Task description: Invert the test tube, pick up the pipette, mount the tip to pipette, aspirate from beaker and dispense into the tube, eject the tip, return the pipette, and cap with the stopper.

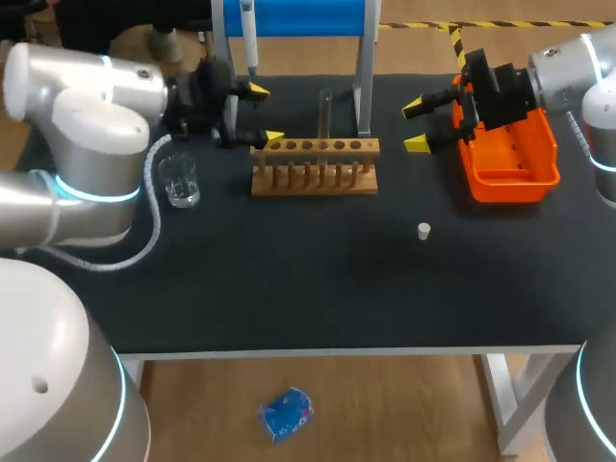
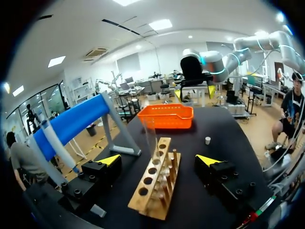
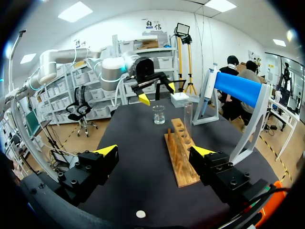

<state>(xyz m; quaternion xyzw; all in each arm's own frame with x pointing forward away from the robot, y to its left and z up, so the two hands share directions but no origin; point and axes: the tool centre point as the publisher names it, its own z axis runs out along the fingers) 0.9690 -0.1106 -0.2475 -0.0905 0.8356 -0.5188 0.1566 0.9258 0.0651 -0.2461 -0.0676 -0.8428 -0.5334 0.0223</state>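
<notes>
**Bench layout.** The black bench carries a wooden test tube rack at its centre rear. A clear test tube stands upright in the rack, near the middle of its row of holes. The open end of the tube is up.

**Surrounding items.** A blue stand straddles the area directly behind the rack. The pipette hangs from the stand's left end. A glass beaker stands left of the rack, just beside the left arm's cable. An orange tip tray sits at the right rear. The white stopper lies alone on the open bench, forward and to the right of the rack.

**Grippers.** The left gripper hovers at the rack's left end with its fingers spread and holding nothing. The right gripper hovers between the rack's right end and the tray, also spread and unloaded. The rack lies directly between the two grippers.
</notes>
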